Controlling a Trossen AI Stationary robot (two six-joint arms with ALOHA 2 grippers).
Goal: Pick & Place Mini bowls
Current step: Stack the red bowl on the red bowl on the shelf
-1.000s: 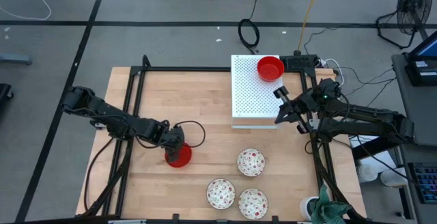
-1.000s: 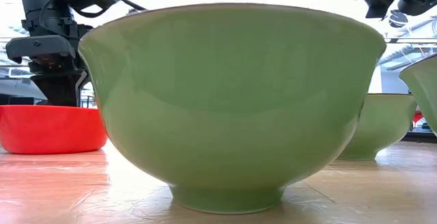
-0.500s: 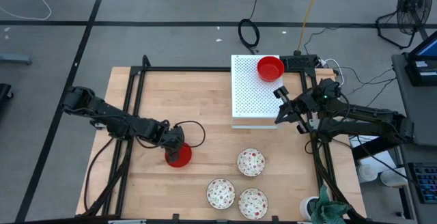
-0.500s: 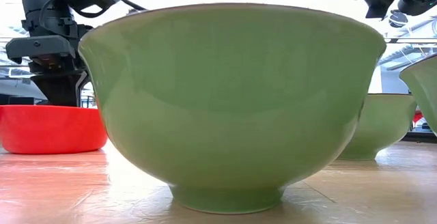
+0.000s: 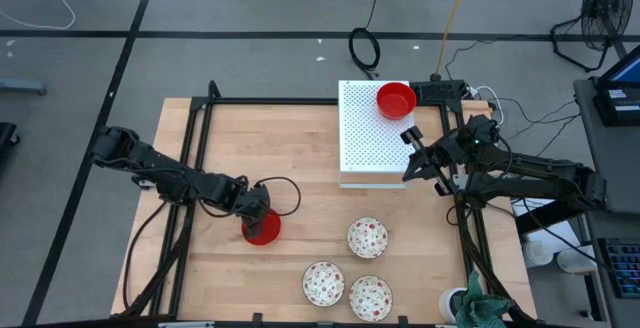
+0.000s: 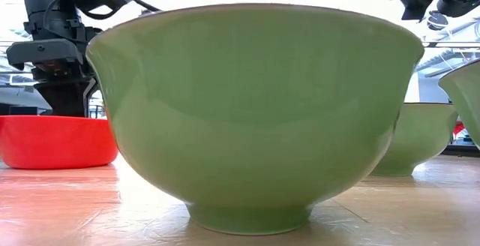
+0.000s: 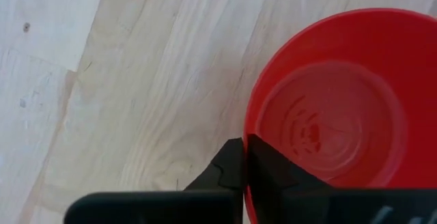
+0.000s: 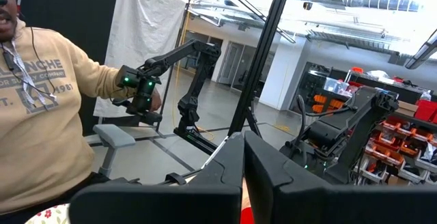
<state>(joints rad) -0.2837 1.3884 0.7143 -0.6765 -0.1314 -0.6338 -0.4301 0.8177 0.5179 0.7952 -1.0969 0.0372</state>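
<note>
A glossy red mini bowl (image 5: 265, 231) stands on the wooden table, left of centre, seen also in the low view (image 6: 56, 141) and the left wrist view (image 7: 334, 115). My left gripper (image 5: 256, 211) (image 7: 244, 161) is shut on it. A second red bowl (image 5: 396, 99) sits on the white perforated board (image 5: 365, 143). Three floral white bowls (image 5: 367, 237) (image 5: 323, 282) (image 5: 370, 297) stand near the table's near edge; the nearest shows a green outer wall (image 6: 255, 111) in the low view. My right gripper (image 5: 413, 160) (image 8: 244, 166) hovers shut by the board's right edge, holding nothing. My left gripper pinches the red bowl's rim (image 7: 248, 132) on the bowl's left side, one finger (image 7: 276, 179) inside the bowl and the other (image 7: 225, 173) outside. The fingers come from above, slanting in from the table's left. The bowl stands upright with its base on the table.
The raised white perforated board takes up the far right part of the table. A black frame (image 5: 200, 128) edges the table's left and far sides. Cables lie on the floor beyond. In the right wrist view a person in a beige hoodie (image 8: 41, 115) stands beside the table.
</note>
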